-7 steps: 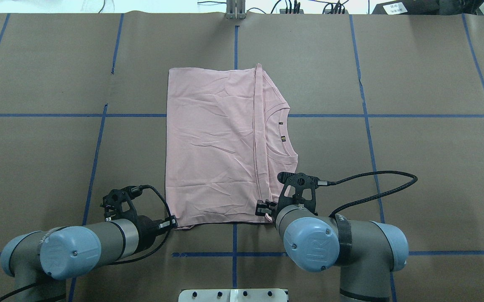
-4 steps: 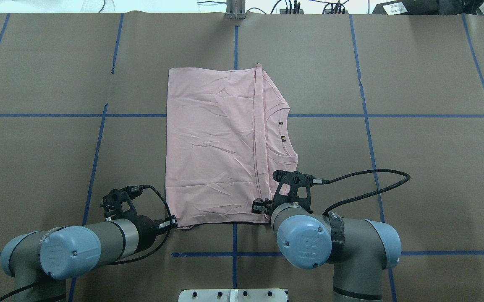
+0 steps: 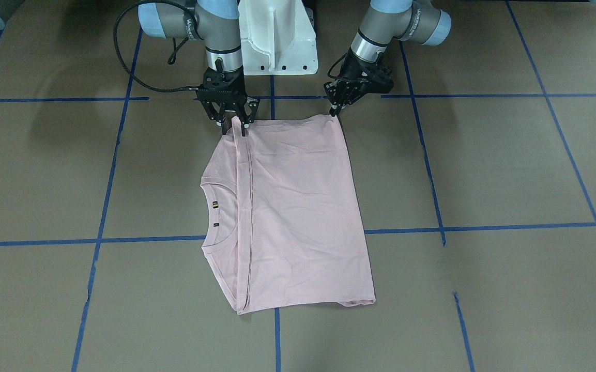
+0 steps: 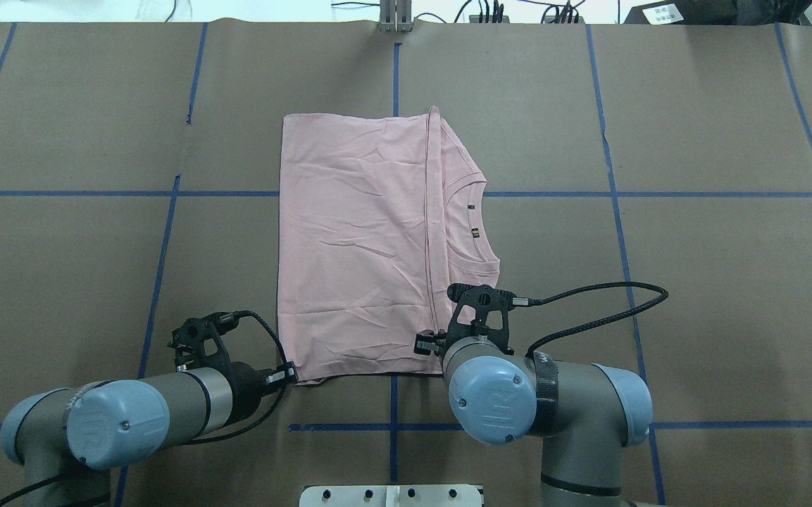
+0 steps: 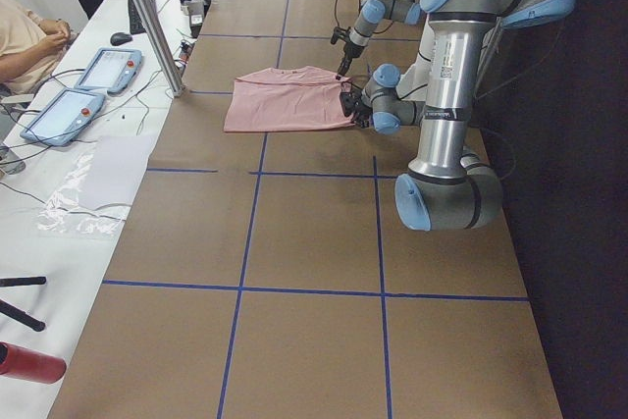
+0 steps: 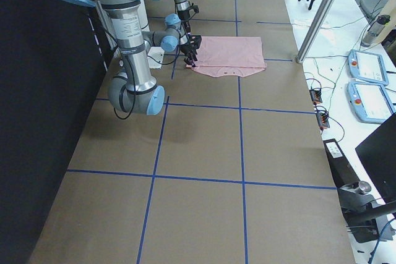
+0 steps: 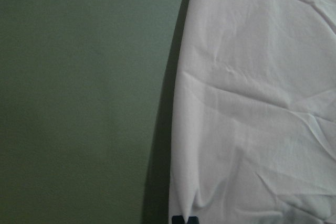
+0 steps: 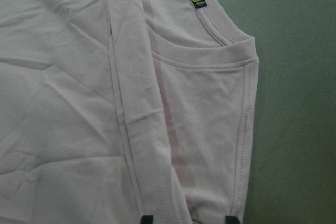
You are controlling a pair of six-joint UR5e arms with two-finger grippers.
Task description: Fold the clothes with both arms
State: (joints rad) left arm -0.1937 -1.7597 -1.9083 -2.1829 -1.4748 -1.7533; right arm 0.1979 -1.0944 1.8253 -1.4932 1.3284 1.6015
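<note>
We have one fold done and the next grasp half made.
Our left gripper (image 3: 335, 109) pinches the T-shirt (image 3: 298, 206) corner beneath it; our right gripper (image 3: 234, 125), jaws spread, straddles the hem; further folds are left.

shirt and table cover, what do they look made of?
T-shirt: soft matte knit, likely cotton, going by the fine creases, stitched hems and ribbed collar. Table cover: matte brown sheet, smooth and finely grained, probably vinyl or imitation leather, lying flat under the blue tape lines.
</note>
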